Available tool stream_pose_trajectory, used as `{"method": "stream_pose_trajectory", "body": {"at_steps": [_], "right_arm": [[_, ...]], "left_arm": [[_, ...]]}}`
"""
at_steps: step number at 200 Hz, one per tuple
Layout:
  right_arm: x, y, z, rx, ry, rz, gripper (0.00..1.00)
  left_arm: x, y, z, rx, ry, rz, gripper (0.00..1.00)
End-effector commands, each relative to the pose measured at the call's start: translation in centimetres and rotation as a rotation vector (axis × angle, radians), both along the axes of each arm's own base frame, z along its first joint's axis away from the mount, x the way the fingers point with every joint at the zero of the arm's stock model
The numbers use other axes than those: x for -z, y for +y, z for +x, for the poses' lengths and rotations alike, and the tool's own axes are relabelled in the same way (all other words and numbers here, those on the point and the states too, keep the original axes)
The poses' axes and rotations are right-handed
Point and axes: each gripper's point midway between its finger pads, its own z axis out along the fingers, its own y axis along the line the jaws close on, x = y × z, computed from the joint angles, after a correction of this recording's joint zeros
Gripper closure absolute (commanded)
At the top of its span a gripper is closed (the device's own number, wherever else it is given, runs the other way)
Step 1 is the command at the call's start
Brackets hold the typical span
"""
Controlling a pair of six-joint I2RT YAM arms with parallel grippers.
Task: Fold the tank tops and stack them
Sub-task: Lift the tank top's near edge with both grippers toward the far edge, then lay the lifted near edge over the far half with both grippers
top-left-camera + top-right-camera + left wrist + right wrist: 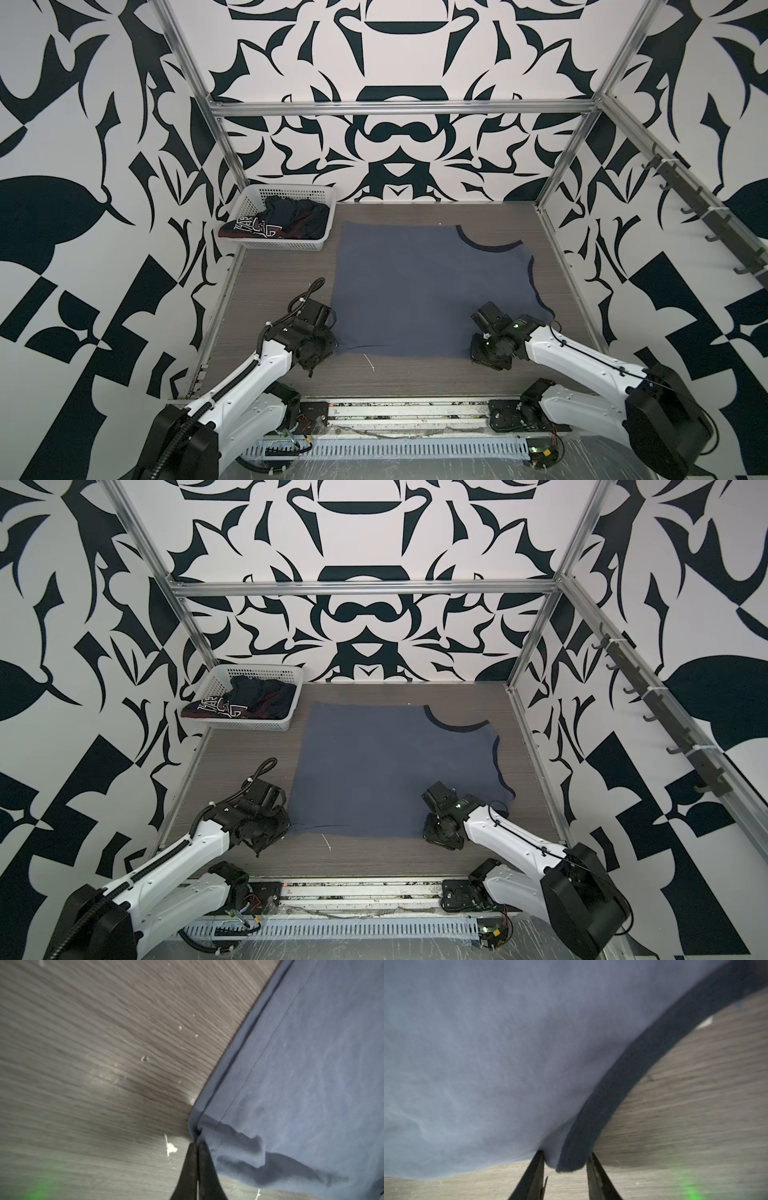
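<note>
As you look down in both top views, grey-blue tank top (432, 291) (395, 771): it lies spread flat across the middle of the tabletop (270, 291) (232, 754). A navy-trimmed curved cut-out sits on its far edge toward the right, and navy trim runs down its right side.
Navy tank top (291, 218) (257, 698): you find it crumpled inside the white basket (282, 246) (249, 726) at the tabletop's far-left corner, with white lettering draped over the basket's left rim. The basket sits just beside the grey-blue top's far-left corner, not touching it.
Left arm (249, 374) (187, 850): its wrist is low at the cloth's near-left corner, and its tip is hidden from above.
Right arm (582, 357) (519, 837): its wrist is low at the cloth's near-right corner.
Left wrist view, left fingers (188, 1172): they are pressed together on the hemmed corner of the grey-blue tank top, which puckers at their tips.
White fleck (170, 1149): you see it on the tabletop just beside those tips.
Right wrist view, right fingers (533, 1172): they stand partly apart, and a fold of the navy-trimmed edge lies between them. You cannot tell whether they press it.
</note>
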Motion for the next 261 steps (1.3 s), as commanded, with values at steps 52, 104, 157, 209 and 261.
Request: {"method": "stream_pose_trajectory", "body": {"at_steps": [52,104,157,209,261], "right_arm": [[-0.3,-1.2,-0.1,0.000,-0.002,-0.072,0.96],[-3.1,-1.0,0.3,-0.030,-0.025,-0.063,0.99],[-5.1,1.4,2.4,-0.093,-0.053,-0.007,1.00],[-7.2,2.1,7.2,-0.216,-0.051,-0.079,1.00],[-7.9,0.7,13.5,-0.178,-0.073,-0.032,1.00]], "left_arm": [[-0.3,-0.1,-0.1,-0.006,-0.002,-0.008,0.99],[-2.3,-0.8,1.3,-0.012,-0.044,-0.025,1.00],[-5.9,-0.8,4.1,-0.045,-0.150,-0.005,1.00],[-9.5,-0.3,9.1,-0.085,-0.242,0.124,1.00],[-9.6,-0.2,15.2,-0.088,-0.229,0.207,1.00]]}}
